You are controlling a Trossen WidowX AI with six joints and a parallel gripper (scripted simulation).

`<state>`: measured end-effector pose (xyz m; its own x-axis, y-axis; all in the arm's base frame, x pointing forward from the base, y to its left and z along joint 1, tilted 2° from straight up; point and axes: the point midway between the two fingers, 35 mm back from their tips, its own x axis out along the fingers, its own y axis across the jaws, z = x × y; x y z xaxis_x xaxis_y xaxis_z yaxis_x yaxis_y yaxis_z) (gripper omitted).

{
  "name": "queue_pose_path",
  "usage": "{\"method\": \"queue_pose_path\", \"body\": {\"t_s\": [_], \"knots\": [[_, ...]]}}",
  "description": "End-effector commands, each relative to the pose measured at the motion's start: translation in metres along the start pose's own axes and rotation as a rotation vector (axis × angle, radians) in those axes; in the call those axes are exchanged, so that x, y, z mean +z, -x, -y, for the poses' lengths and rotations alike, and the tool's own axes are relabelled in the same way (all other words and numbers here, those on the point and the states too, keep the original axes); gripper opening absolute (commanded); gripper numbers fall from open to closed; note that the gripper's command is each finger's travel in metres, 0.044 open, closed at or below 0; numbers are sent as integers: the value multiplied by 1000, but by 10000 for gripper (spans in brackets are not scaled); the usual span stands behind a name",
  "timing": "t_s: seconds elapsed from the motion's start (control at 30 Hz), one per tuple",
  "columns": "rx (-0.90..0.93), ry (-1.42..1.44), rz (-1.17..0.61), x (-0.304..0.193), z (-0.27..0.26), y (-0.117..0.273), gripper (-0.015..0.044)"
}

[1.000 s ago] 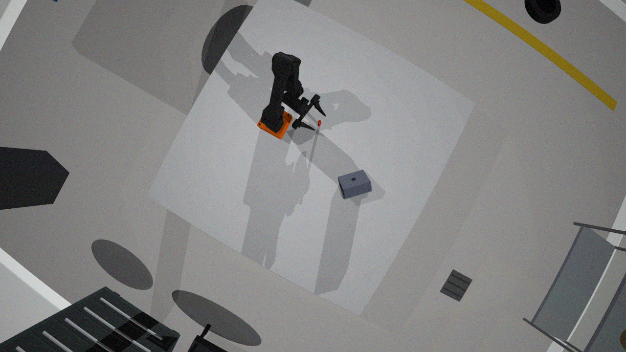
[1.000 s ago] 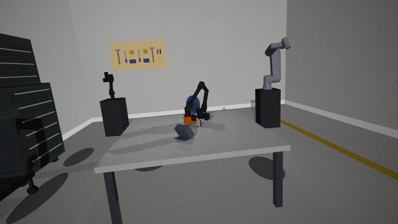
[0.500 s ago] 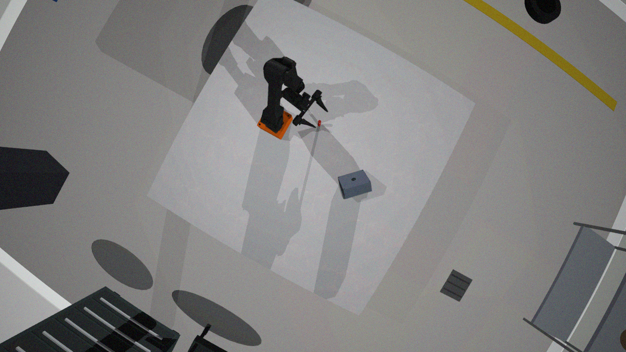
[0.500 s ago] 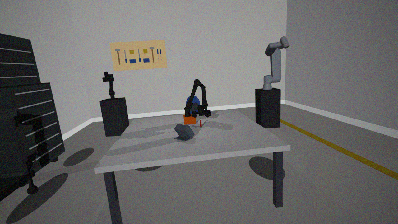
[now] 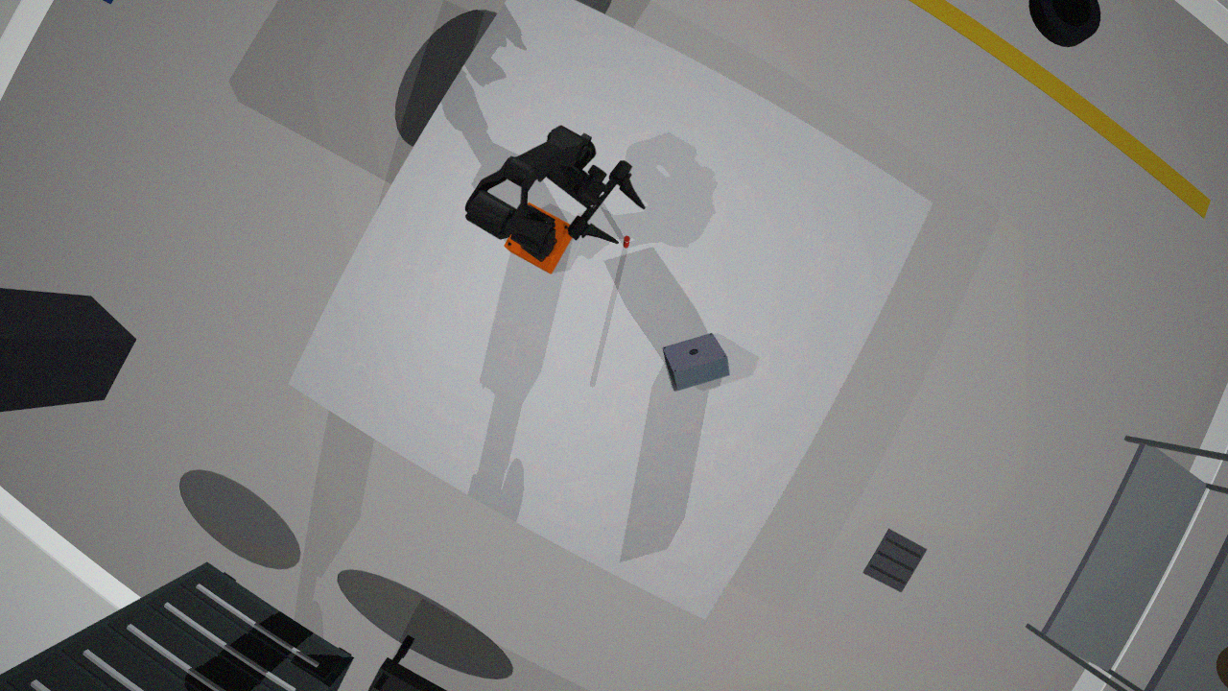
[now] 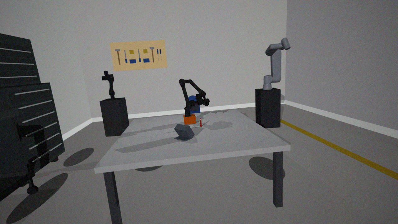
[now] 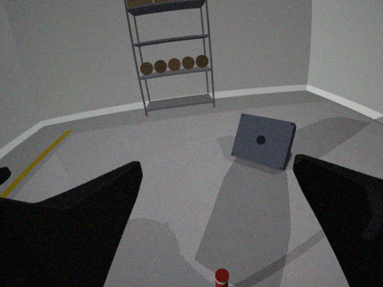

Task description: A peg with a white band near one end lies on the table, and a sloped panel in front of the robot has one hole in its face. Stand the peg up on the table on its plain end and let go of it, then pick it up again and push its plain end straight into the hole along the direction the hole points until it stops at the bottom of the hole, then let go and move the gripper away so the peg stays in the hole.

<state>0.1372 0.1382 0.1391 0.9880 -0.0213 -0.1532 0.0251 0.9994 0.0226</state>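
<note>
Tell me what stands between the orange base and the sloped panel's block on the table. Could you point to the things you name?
The upright red peg (image 5: 625, 241) (image 6: 200, 122) stands between the orange base (image 5: 554, 263) (image 6: 189, 119) and block (image 5: 709, 345) (image 6: 183, 131), off to one side; top view.

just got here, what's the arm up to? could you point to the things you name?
The black arm's gripper (image 5: 630, 225) (image 6: 207, 102) (image 7: 217, 166) is open and holds nothing, raised above the table (image 5: 772, 257) (image 6: 222, 144) (image 7: 171, 159). The red peg (image 5: 625, 241) (image 6: 200, 122) (image 7: 222, 276) stands upright on the table by itself, white band at the top. The sloped panel (image 5: 705, 365) (image 6: 184, 131) (image 7: 275, 139) has its hole unfilled, so picking the peg up again and inserting it are left to do.
</note>
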Motion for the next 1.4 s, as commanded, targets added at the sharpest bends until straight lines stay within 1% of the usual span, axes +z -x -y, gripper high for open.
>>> {"method": "queue_pose_path", "body": {"t_s": [0.0,0.13,0.3,0.57,0.87,1.13,1.37], "knots": [[2,-3,1,12,3,1,440],[-16,5,-12,11,5,0,440],[-135,57,-112,1,16,-7,440],[-294,117,-312,-16,30,-14,440],[-410,158,-577,-35,39,-16,440],[-440,174,-836,-51,40,-17,440],[-388,158,-1061,-61,34,-20,440]]}}
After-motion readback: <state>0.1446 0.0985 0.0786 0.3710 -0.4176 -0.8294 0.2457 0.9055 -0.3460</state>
